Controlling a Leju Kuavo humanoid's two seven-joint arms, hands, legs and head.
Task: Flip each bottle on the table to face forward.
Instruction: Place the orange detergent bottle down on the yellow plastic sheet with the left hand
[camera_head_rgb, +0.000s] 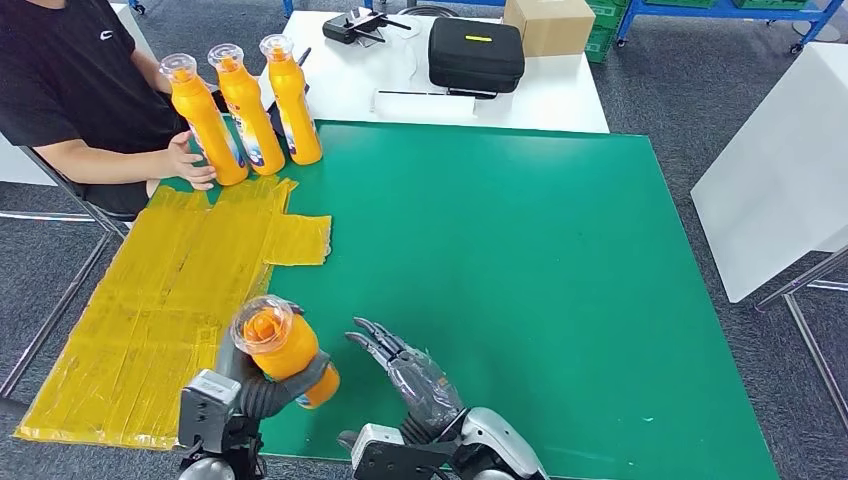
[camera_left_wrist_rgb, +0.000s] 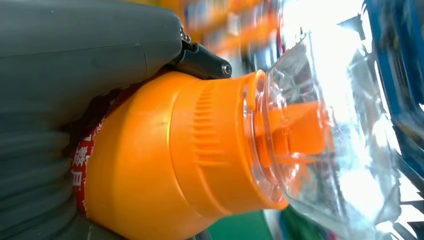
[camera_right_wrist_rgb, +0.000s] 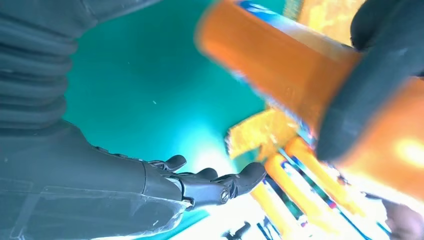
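Observation:
My left hand (camera_head_rgb: 262, 392) grips an orange bottle (camera_head_rgb: 282, 349) with a clear cap, lifted above the near edge of the green mat (camera_head_rgb: 520, 270). In the left wrist view the bottle's orange neck (camera_left_wrist_rgb: 190, 150) and clear cap (camera_left_wrist_rgb: 330, 130) sit just past my grey thumb. My right hand (camera_head_rgb: 405, 368) hovers open beside the bottle, fingers stretched forward, not touching it. The right wrist view has the held bottle (camera_right_wrist_rgb: 290, 70) blurred and my right hand's fingers (camera_right_wrist_rgb: 215, 182) apart. Three more orange bottles (camera_head_rgb: 248, 110) stand upright at the far left of the mat.
A seated person rests a hand (camera_head_rgb: 188, 160) against the leftmost standing bottle. Yellow taped sheets (camera_head_rgb: 160, 300) cover the table's left side. Behind the mat, a white table (camera_head_rgb: 400, 80) holds a black case (camera_head_rgb: 476, 52) and a cardboard box (camera_head_rgb: 550, 24).

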